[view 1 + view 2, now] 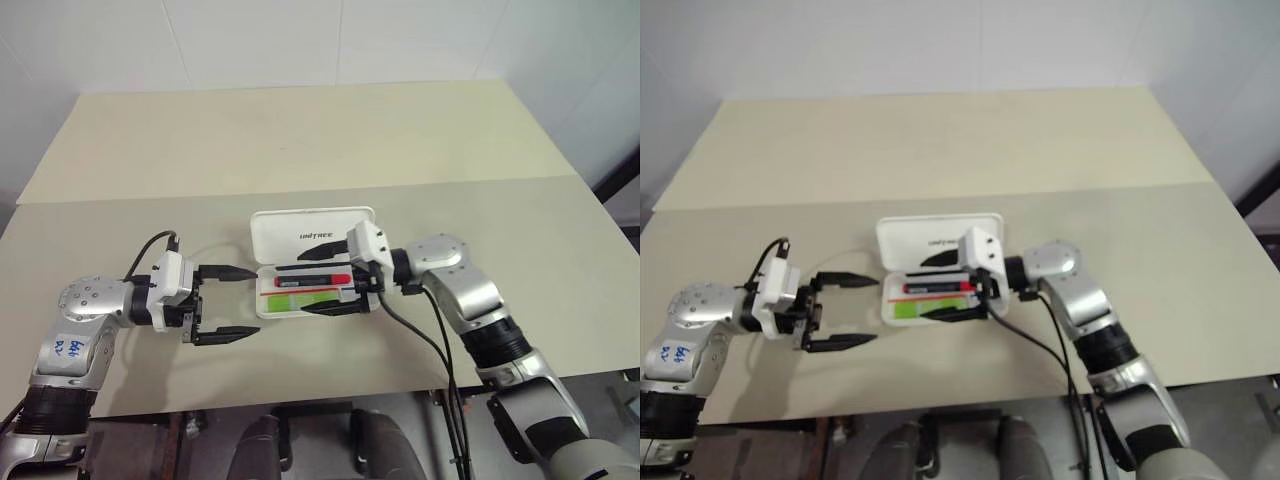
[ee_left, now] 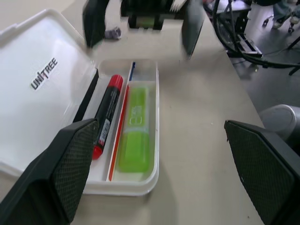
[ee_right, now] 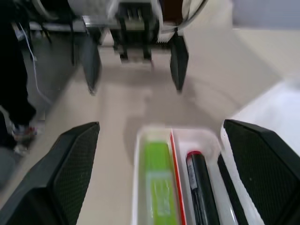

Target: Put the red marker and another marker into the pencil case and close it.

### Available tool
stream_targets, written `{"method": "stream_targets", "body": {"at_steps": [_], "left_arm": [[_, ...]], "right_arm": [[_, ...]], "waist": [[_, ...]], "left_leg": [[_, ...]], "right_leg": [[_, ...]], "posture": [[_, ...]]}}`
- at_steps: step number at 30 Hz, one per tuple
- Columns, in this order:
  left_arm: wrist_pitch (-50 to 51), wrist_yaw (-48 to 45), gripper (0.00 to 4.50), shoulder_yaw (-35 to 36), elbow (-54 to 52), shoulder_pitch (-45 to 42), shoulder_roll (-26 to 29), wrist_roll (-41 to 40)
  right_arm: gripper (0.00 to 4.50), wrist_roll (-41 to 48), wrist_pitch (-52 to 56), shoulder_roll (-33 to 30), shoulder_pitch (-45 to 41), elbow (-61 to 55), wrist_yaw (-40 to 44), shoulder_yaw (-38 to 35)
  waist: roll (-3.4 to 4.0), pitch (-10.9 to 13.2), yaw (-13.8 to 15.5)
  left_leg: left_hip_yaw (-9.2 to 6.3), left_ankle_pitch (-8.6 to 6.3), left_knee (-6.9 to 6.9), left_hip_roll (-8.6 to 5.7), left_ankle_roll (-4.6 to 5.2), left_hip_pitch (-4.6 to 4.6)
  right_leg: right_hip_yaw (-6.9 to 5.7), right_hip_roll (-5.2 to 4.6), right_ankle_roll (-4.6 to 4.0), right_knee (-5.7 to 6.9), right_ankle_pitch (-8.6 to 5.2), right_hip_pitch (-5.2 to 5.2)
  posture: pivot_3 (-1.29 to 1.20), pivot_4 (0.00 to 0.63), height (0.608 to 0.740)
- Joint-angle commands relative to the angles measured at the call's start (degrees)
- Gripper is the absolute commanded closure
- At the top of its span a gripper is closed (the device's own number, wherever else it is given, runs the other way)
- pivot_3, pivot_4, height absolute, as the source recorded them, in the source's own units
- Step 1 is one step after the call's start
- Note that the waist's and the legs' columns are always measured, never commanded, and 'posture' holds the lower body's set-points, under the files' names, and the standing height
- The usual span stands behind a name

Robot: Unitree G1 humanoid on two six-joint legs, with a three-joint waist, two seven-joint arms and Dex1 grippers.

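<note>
The white pencil case (image 1: 266, 307) lies open at the table's middle front, its lid (image 1: 312, 235) folded back flat with the lettering up. In its tray the red marker (image 1: 312, 280) lies on the lid side. A lime-green thing lies beside it on the near side; the other marker still lies on the table right of the case, behind my right gripper. My right gripper (image 1: 322, 278) hovers open over the tray's right end, one finger over the lid and one over the front wall, holding nothing. My left gripper (image 1: 235, 302) stands open and empty just left of the case.
The beige table (image 1: 300, 150) stretches far back, with a seam across it behind the case. Its front edge runs close below both grippers. A black cable (image 1: 430, 340) hangs from my right arm over that edge.
</note>
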Motion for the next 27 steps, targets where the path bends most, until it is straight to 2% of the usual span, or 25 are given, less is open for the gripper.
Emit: {"method": "stream_targets", "body": {"at_steps": [1, 5, 9, 14, 18, 25, 27], "left_arm": [[0.5, 0.8, 0.00, 0.6, -2.4, -0.4, -0.8, -1.5], [1.3, 2.3, 0.00, 0.4, -4.1, -1.2, -2.6, -2.3], [1.9, 3.5, 0.00, -0.2, -4.5, -2.0, -4.2, -2.1], [2.7, 4.8, 0.00, -1.4, -5.6, -3.0, -6.1, -2.1], [2.7, 4.8, 0.00, -1.7, -5.7, -3.2, -6.5, -2.0], [2.3, 5.3, 0.00, -2.1, -5.4, -2.9, -7.3, -1.7], [2.4, 5.5, 0.00, -2.2, -5.6, -2.9, -7.5, -1.7]], "right_arm": [[0.03, 5.4, 5.6, -4.8, 4.0, -8.5, -1.3, -6.0], [0.03, 6.3, 5.6, -12.0, 7.9, -9.0, -1.4, -12.2], [0.03, 3.8, -0.8, -17.6, 9.2, 0.8, -1.5, -18.7], [0.03, -2.0, -10.5, -20.0, 8.3, 15.5, -4.5, -20.8], [0.03, -5.1, -12.4, -18.6, 8.1, 19.4, -10.7, -20.7], [0.03, -9.3, -0.5, -5.8, 12.8, 6.6, -38.2, -21.8], [0.03, -10.4, 1.5, -3.2, 13.4, 4.7, -43.2, -22.1]], "waist": [[0.00, 0.0, 0.4], [-0.01, 0.0, 0.9], [-0.02, 0.0, 0.9], [-0.03, 0.0, 1.0], [-0.03, 0.0, 0.6], [-0.02, 0.0, -0.2], [-0.02, 0.0, -0.2]], "left_leg": [[-0.01, 0.00, 0.00, -0.01, 0.00, -0.02], [0.08, -0.03, 0.01, -0.02, 0.05, -0.03], [0.19, -0.03, 0.02, 0.01, 0.05, 0.00], [0.27, -0.06, 0.16, -0.01, 0.12, 0.00], [0.30, -0.06, 0.22, -0.01, 0.15, -0.01], [0.19, -0.03, 0.37, 0.06, 0.11, 0.00], [0.21, -0.04, 0.40, 0.04, 0.11, 0.00]], "right_leg": [[-0.03, -0.03, -0.09, -0.05, -0.05, 0.00], [0.03, -0.04, -0.42, -0.22, -0.17, 0.03], [0.10, 0.07, -0.58, -0.51, -0.08, 0.13], [0.13, 0.10, -0.59, -0.61, -0.05, 0.21], [0.20, 0.11, -0.39, -0.58, 0.06, 0.20], [0.18, 0.12, -0.30, -0.34, 0.11, 0.20], [0.20, 0.10, -0.30, -0.28, 0.11, 0.20]], "posture": [[0.00, 0.150, 0.740], [0.00, 0.150, 0.740], [0.00, 0.150, 0.740], [0.00, 0.150, 0.740], [0.00, 0.150, 0.740], [0.00, 0.150, 0.740], [0.00, 0.150, 0.740]]}}
